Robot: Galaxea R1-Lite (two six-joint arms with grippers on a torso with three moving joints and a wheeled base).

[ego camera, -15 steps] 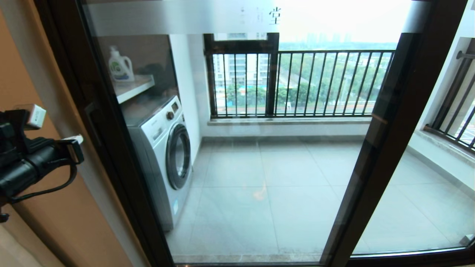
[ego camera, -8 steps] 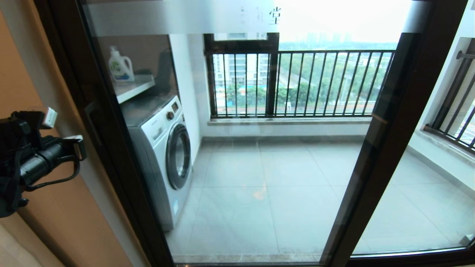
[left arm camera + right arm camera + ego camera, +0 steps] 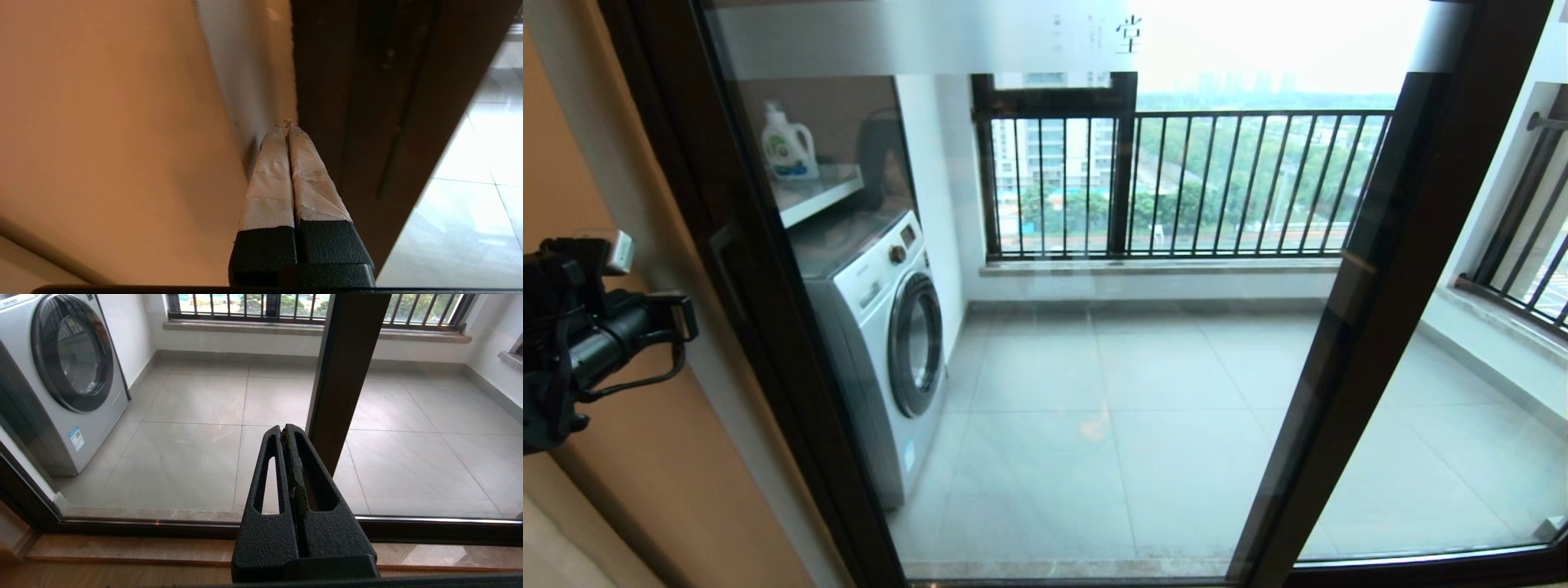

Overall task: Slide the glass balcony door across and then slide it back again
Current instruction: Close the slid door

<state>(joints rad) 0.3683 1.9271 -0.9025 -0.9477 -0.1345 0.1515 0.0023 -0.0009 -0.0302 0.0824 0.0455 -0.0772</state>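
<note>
**Balcony door shut, both claws pressed closed**

Head view: a tiled balcony with a washer (image 3: 882, 343) and a detergent bottle (image 3: 788, 145) lies behind the door (image 3: 1045, 327), which fills the frame; its frosted band reads "堂".

Left wrist view: the left gripper (image 3: 287, 124), taped tips together and empty, points at the door's edge by the handle (image 3: 398, 134).

Right wrist view: the right gripper (image 3: 284, 433), closed and empty, faces the glass low down.
</note>
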